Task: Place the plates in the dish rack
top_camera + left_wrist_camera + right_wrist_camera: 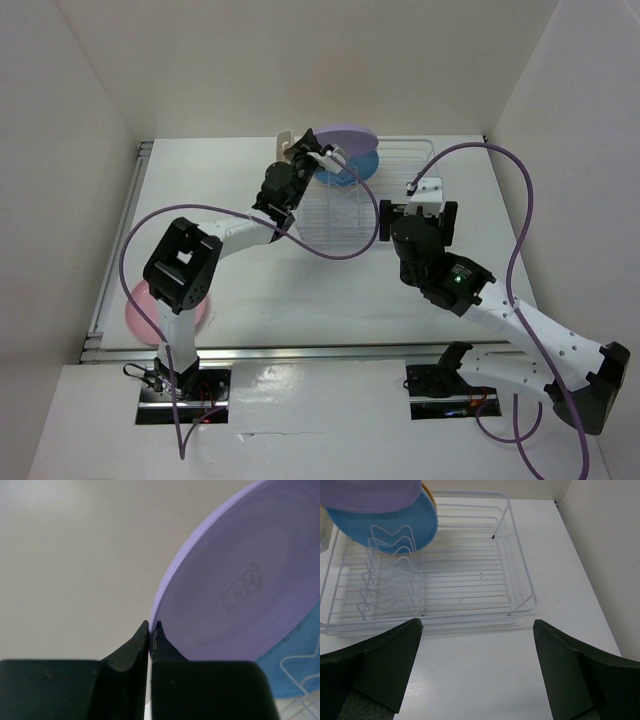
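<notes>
My left gripper [316, 157] is shut on the rim of the lilac plate [346, 135], holding it tilted above the far left end of the white wire dish rack [405, 160]. In the left wrist view the fingertips [158, 626] pinch the lilac plate [240, 590] at its lower edge. A light blue plate [380, 525] stands upright in the rack's slots, with a yellow-orange plate [431, 500] right behind it. A pink plate [135, 310] lies flat at the near left. My right gripper [477, 630] is open and empty, just in front of the rack [520, 575]. The cream plate is out of view.
A small white cutlery holder [288, 143] sits at the rack's left end. White walls close in the table on the left, back and right. Purple cables loop over the table near both arms.
</notes>
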Available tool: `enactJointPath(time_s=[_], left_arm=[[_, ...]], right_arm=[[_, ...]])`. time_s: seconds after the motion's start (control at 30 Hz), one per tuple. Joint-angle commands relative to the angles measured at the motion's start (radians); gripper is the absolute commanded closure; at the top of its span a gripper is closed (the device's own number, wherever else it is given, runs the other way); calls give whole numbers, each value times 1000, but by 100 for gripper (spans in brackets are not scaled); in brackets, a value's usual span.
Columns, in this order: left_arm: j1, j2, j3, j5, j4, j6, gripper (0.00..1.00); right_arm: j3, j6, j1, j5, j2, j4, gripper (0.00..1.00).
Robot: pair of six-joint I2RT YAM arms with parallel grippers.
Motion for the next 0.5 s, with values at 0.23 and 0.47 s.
enactJointPath(time_s=[0.23,0.47], left_arm=[[-15,66,28,-15,115,35,100],[-5,109,28,-17,118,44,100]], right_arm=[[51,91,4,35,-7,-68,0],[51,91,4,26,27,-49,0]])
